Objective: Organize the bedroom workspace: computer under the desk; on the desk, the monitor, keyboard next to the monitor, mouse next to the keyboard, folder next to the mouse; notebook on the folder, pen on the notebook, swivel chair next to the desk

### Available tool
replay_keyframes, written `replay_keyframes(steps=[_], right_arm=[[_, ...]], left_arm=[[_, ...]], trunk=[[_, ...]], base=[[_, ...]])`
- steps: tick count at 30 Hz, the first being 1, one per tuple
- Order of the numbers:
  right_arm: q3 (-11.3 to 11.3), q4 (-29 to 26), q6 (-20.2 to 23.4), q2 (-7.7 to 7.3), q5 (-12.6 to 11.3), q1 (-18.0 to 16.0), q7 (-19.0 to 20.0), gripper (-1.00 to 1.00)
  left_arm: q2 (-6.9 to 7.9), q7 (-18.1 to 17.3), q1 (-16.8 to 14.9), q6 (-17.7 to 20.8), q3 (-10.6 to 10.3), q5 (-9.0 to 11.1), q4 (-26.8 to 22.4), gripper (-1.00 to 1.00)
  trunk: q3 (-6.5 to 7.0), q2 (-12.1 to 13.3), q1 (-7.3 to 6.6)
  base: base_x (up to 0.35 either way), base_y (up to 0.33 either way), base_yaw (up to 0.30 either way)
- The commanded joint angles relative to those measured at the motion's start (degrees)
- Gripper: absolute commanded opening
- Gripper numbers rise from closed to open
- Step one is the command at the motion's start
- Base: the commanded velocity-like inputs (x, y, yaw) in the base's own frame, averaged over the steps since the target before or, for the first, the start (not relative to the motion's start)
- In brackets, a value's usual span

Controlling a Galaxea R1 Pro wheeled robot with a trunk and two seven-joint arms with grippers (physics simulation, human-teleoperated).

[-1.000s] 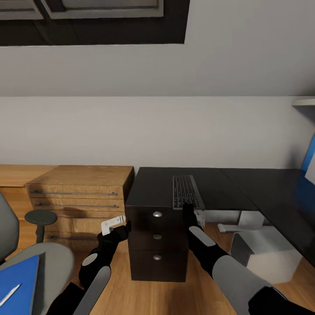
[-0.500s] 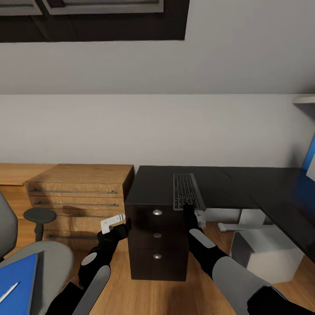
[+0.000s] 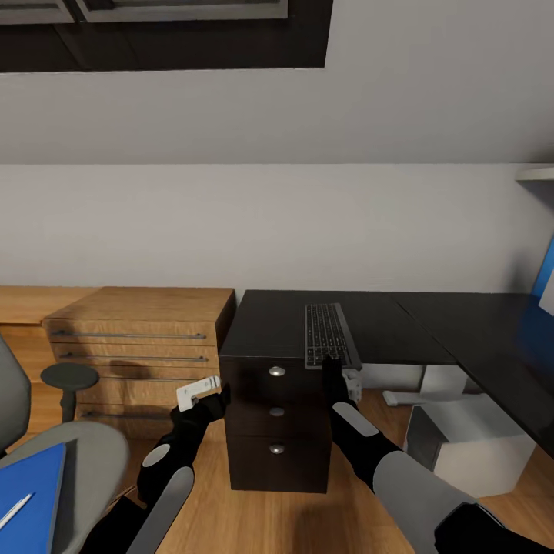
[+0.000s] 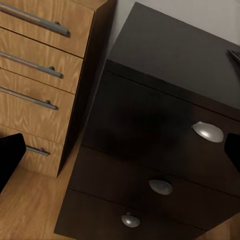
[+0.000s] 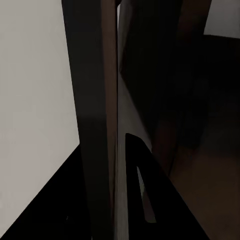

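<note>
A dark keyboard [image 3: 327, 335] is held over the black desk [image 3: 265, 327], its near end at the desk's front edge. My right gripper [image 3: 332, 369] is at that near end. In the right wrist view its black fingers [image 5: 145, 200] press on either side of a thin slab, so it is shut on the keyboard. My left gripper [image 3: 211, 400] hangs open and empty in front of the desk's drawers [image 4: 207, 131]. At the lower left, the grey swivel chair [image 3: 92, 462] carries a blue folder [image 3: 27, 492] with a white pen [image 3: 15, 514] on it. The white computer [image 3: 469, 446] sits under the desk. The monitor's blue screen [image 3: 545, 288] is at the right edge.
A wooden chest of drawers [image 3: 138, 346] stands left of the desk against the white wall. The chair's round armrest [image 3: 71, 378] rises beside it. A white desk leg [image 3: 415, 392] stands on the wooden floor. A shelf edge [image 3: 536, 175] juts out at the upper right.
The whole picture has drifted slightly, so the camera moved a little. Both arms and the keyboard have moved slightly relative to the desk.
</note>
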Motion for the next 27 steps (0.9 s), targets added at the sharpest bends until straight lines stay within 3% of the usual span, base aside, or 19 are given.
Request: replay_keyframes(steps=[1, 14, 27], right_arm=[[0.2, 0.2, -0.1, -0.03, -2.0, 0.0, -5.0, 1.00], [0.1, 0.2, -0.2, -0.08, -2.0, 0.0, -5.0, 1.00], [0.1, 0.2, -0.1, -0.12, -2.0, 0.0, -4.9, 1.00]], left_arm=[[0.10, 0.5, -0.1, 0.1, -0.1, 0.3, -0.1, 1.00], [0.21, 0.5, -0.1, 0.2, -0.1, 0.4, -0.1, 1.00], [0.23, 0.5, -0.1, 0.2, 0.0, 0.4, -0.1, 1.00]], trunk=[[-0.08, 0.0, 0.00], [-0.08, 0.0, 0.00], [-0.08, 0.0, 0.00]], base=[[0.000, 0.000, 0.000], [-0.008, 0.000, 0.000], [-0.281, -0.005, 0.000]])
